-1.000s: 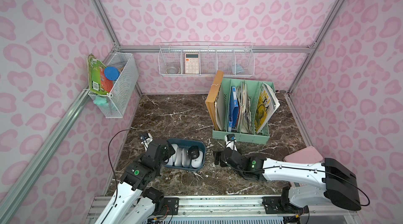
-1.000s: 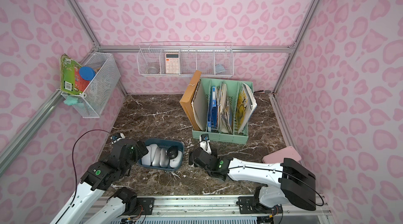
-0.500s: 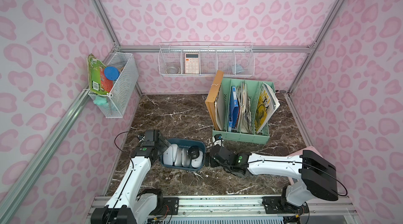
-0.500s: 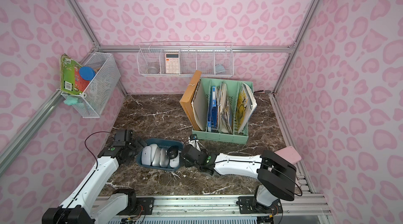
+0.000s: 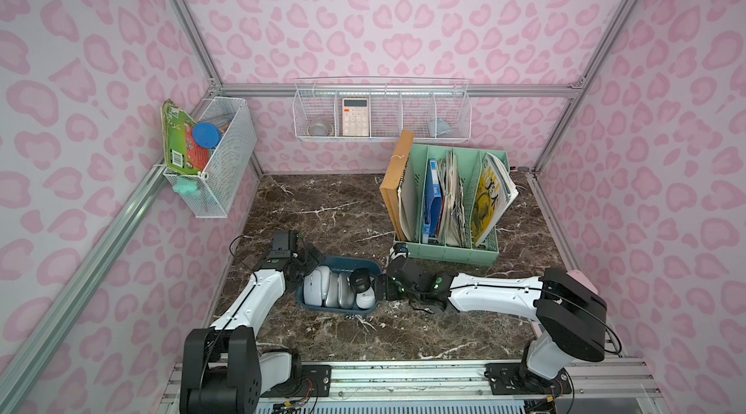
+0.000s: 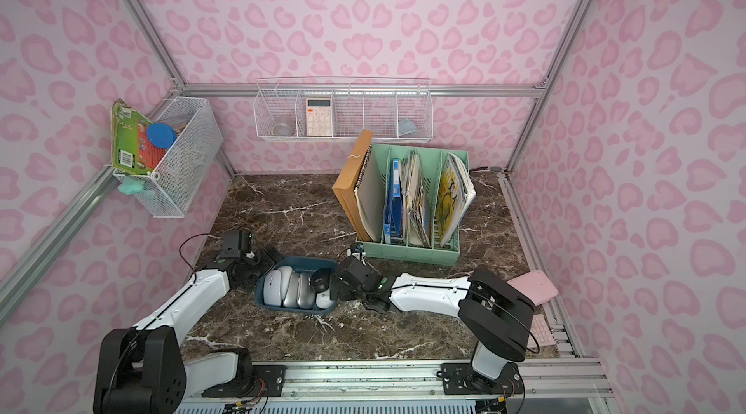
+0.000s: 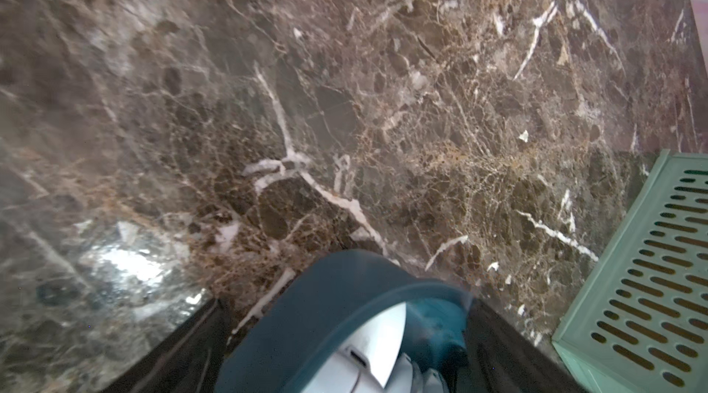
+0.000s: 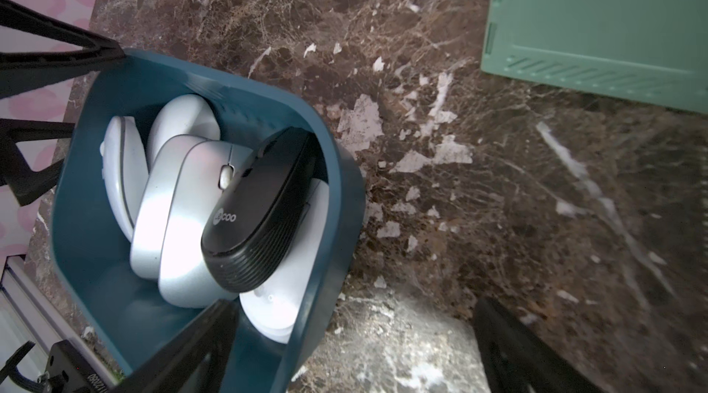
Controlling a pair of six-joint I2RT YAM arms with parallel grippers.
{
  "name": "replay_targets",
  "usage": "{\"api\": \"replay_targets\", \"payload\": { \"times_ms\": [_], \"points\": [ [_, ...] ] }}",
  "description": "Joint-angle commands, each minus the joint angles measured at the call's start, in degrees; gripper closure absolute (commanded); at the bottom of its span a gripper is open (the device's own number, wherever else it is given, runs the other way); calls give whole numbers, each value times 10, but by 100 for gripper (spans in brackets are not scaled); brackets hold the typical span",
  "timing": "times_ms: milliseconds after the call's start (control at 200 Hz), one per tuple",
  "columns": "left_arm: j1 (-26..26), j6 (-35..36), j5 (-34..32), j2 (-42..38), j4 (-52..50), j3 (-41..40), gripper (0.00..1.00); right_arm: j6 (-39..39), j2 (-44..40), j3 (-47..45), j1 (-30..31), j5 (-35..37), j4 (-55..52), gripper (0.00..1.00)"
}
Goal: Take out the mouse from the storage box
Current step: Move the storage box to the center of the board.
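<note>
Currently the right fingers (image 8: 214, 318) stand apart and straddle one end wall of the storage box (image 8: 88, 218): one finger reaches inside, the other sits outside over the bench (image 8: 459, 180). The black mouse (image 8: 260, 211) lies in the box just past the inner fingertip, at that same end, and nothing grips it. The left fingers (image 7: 184, 345), also apart, bracket a corner at the opposite end; you cannot tell whether they touch the rim. You have open bench behind the box as far as the back wall. The mint-green file organiser (image 5: 448, 254) stands near, behind the right arm. The mouse is matte black with a ribbed rear edge and a grey logo. It rests tilted on a white mouse (image 8: 276, 314), leaning against silver mice (image 8: 180, 218) that stand on edge.
</note>
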Motion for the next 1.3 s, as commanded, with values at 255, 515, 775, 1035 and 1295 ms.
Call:
{"api": "replay_targets", "payload": {
  "times_ms": [255, 515, 775, 1035, 1295],
  "points": [
    [-88, -6, 54, 27, 22, 30, 2, 16, -8, -22, -23, -14, 31, 0],
    [-150, -18, 34, 25, 12, 39, 2, 31, -42, -75, -39, -17, 59, 0],
    [-112, -10, 43, -20, -10, 21, 2, 30, -54, -99, -46, -33, 88, 0],
    [-131, -30, 67, -47, -19, 1, 3, 14, -64, -109, -56, -42, 108, 0],
    [-207, -68, 50, -35, -4, 9, 3, 11, -63, -119, -64, -66, 127, 0]
  ]
}}
